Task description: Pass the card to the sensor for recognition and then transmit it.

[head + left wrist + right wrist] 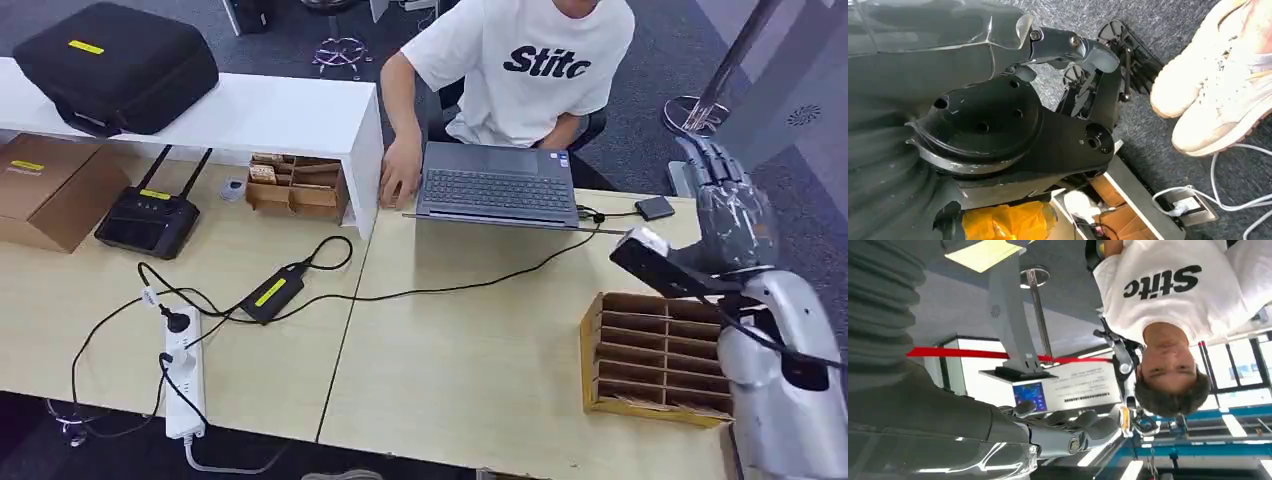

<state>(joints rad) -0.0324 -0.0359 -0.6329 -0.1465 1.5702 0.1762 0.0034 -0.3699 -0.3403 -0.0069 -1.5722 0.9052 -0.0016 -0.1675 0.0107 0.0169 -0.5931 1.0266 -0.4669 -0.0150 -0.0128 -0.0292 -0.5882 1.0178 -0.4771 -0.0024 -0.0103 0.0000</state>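
Head view: right hand raised at table's right edge, fingers extended upward, nothing held. Wooden slotted card box just below it on table. Small dark sensor beside laptop; person behind.
Left wrist view: left hand state cannot tell; floor, white shoes.
Right wrist view: right hand's fingers loosely extended, empty. Card not discernible.

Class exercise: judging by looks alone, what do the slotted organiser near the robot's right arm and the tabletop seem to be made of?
The slotted organiser looks like brown corrugated cardboard: matte, with thin dividers and raw edges. The tabletop appears to be a light wood-look laminate, smooth with faint grain, though solid wood cannot be ruled out.
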